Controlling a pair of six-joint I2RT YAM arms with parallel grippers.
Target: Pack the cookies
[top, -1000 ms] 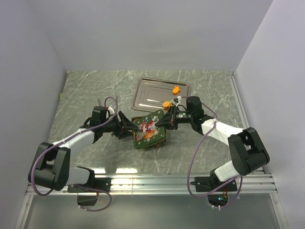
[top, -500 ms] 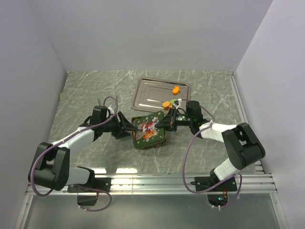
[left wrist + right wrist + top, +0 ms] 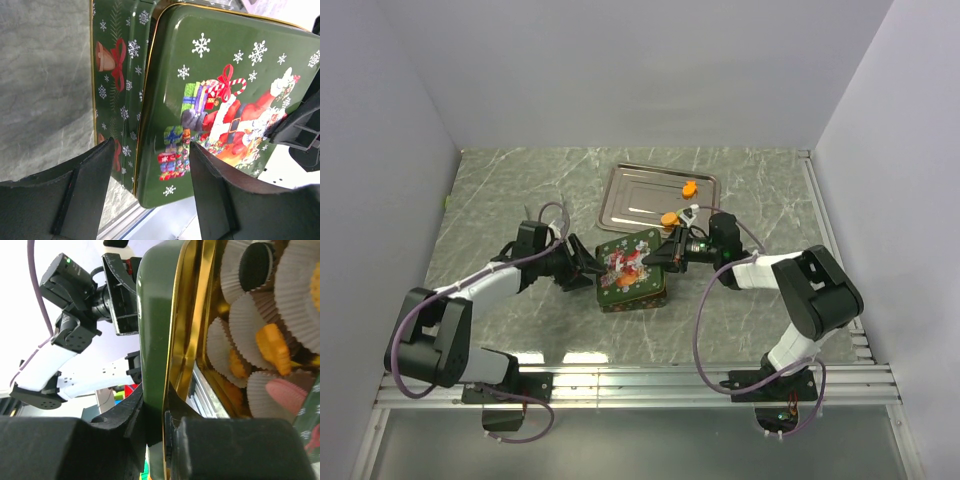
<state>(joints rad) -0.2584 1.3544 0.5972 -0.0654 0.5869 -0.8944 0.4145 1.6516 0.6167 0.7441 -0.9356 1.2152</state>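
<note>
Printing first: the lid [image 3: 220, 95] is dark green with white snowflakes, a Santa in red, stacked gifts and a candy cane, but no words I can read. The side of the tin [image 3: 112, 75] carries a bell with a red bow.

The table [image 3: 520, 190] is grey-green marbled stone. Plain pale walls [image 3: 620, 70] stand on three sides, and a metal rail [image 3: 650, 380] runs along the near edge.

The tin sits mid-table between the two arms. The right gripper [image 3: 155, 415] is clamped on the right edge of the lid, with the green wall and its gold lining pinched between the fingers. The lid is lifted on that side, so there is a gap to look through. Inside the tin are pleated white paper cups [image 3: 240, 320] packed close together, and the cookies [image 3: 272, 347] lie in them: orange ones, a pink one at the lower right, and a dark round piece in an upper cup that I can't identify.

The left gripper [image 3: 150, 200] is at the tin's left side. Its fingers are spread wide with the corner of the lid showing between them, and I can't tell if they touch it.

Behind the tin lies a steel tray [image 3: 640, 190]. One orange cookie [image 3: 689, 187] is on its right part. Another cookie [image 3: 669, 218], also orange, is at its near rim, just beyond the right gripper.
</note>
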